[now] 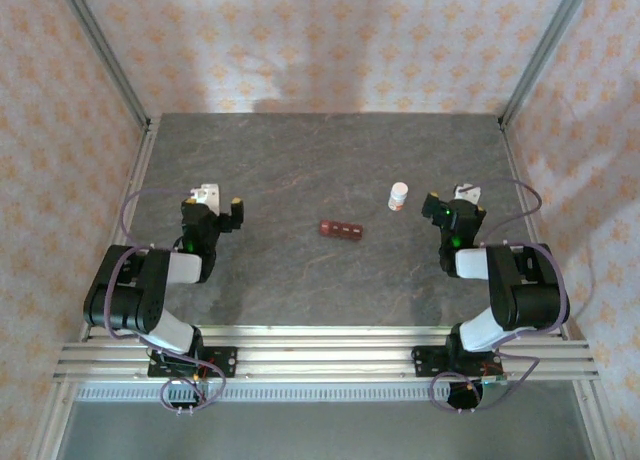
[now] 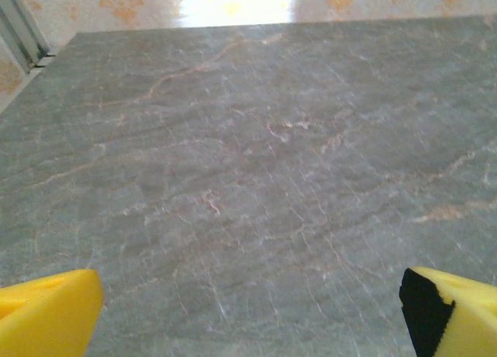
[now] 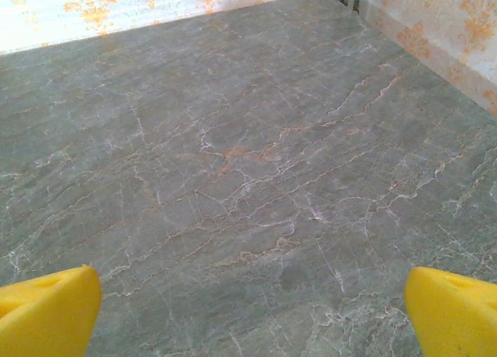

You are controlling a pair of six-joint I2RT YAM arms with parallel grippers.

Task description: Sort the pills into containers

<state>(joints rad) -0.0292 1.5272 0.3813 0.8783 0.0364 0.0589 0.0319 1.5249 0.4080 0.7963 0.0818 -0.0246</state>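
Left tool [image 2: 248, 318] and right tool [image 3: 250, 314] gape wide, holding nothing.

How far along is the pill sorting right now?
Nothing looks done: the reddish-brown four-compartment strip lies mid-table, too small to see inside. Nothing is in hand: the left arm and right arm rest back, jaws wide open, holding nothing. The white bottle stands upright near the right arm. All the sorting is left.

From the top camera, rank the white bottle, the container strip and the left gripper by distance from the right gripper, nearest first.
1. White bottle, just left of the right gripper.
2. Container strip, table centre.
3. Left gripper, far left.
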